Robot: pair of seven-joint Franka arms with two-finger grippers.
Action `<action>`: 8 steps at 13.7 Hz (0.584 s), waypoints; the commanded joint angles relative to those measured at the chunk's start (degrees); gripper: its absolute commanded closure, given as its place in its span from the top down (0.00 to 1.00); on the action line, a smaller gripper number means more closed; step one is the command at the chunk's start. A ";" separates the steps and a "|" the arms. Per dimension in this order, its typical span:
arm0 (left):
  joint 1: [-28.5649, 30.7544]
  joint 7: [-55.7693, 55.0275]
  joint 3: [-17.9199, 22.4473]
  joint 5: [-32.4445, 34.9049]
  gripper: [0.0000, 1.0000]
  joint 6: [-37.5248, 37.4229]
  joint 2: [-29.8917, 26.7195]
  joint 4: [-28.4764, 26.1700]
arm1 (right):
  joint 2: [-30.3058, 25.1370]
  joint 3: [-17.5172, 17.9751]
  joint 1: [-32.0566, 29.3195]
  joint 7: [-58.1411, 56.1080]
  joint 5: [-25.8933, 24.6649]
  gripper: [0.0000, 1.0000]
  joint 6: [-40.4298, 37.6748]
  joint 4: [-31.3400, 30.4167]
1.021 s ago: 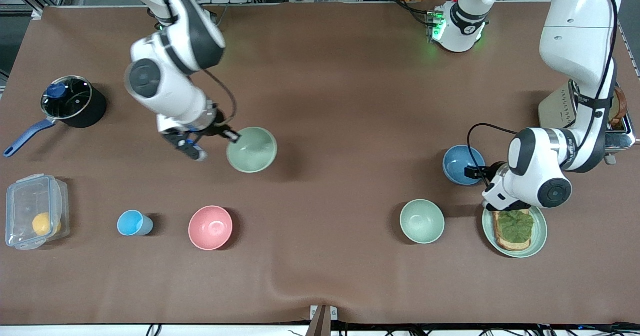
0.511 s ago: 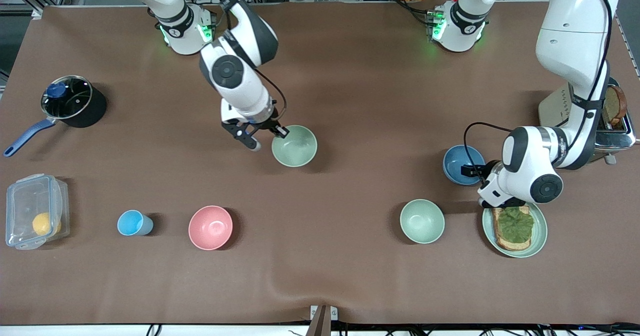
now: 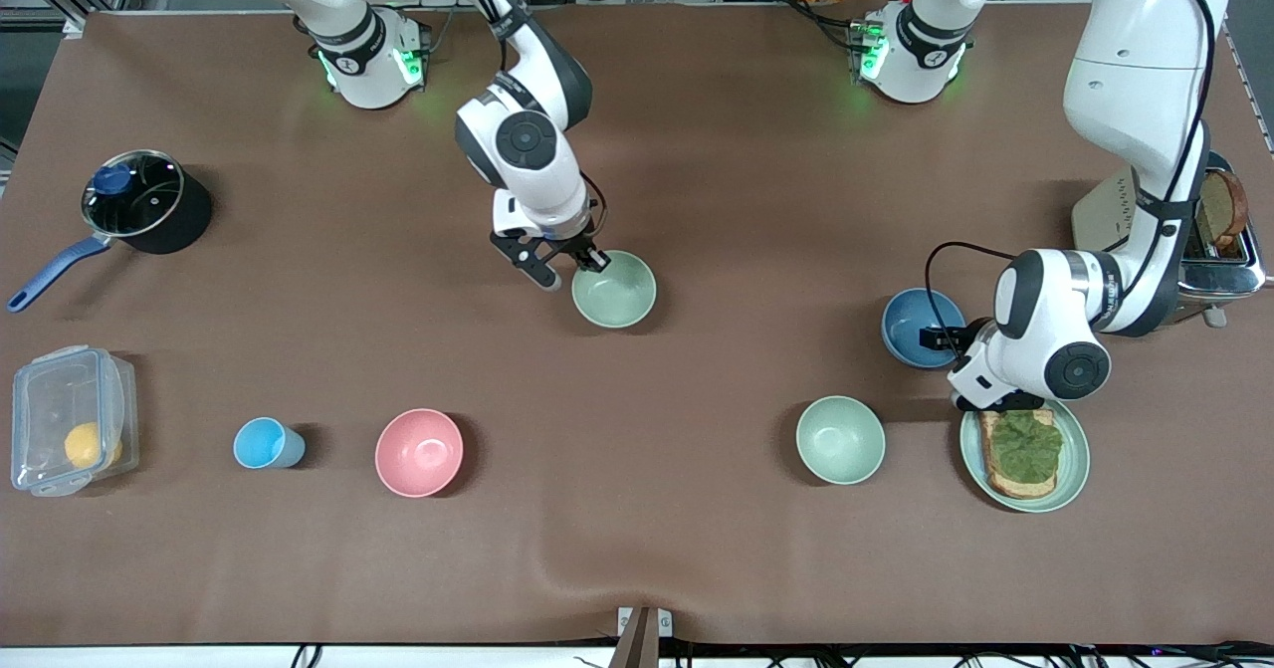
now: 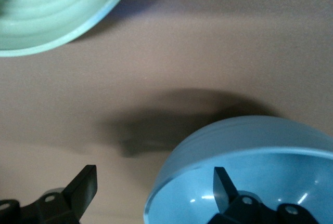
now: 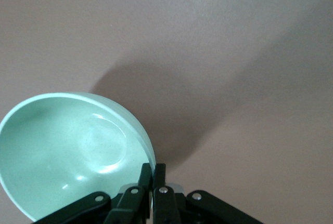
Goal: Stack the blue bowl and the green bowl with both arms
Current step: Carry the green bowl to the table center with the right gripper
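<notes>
Right pincer (image 3: 591, 262) pinches green bowl (image 3: 614, 290) rim; left pincer (image 3: 944, 341) straddles blue bowl (image 3: 912, 326) rim, open.

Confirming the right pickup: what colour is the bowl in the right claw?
Pale sage green bowl, clearest in the right wrist view.

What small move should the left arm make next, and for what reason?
Probably shut the left tool on the blue bowl. Its fingers stand open astride the rim, one inside the bowl and one outside, so a grip seems ready. Meanwhile the right tool is shut on the rim of the green bowl, holding it over the middle of the table.
</notes>
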 commanded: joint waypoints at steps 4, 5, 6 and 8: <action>0.10 0.34 -0.31 1.26 0.50 0.79 -1.51 -1.69 | 2.07 -0.85 1.44 1.87 -1.76 0.00 0.63 1.52; 0.01 0.25 -0.31 1.26 0.28 0.79 -1.42 -1.69 | 2.51 -0.85 2.14 2.04 -1.76 0.00 1.25 1.52; -0.08 -0.36 -0.31 1.26 0.21 0.79 -1.42 -1.69 | 3.04 -0.85 2.40 3.52 -1.76 0.00 2.21 1.52; -0.17 -1.15 -0.31 1.18 0.07 0.70 -1.51 -1.69 | 3.22 -0.85 2.23 4.41 -1.76 0.00 2.75 1.61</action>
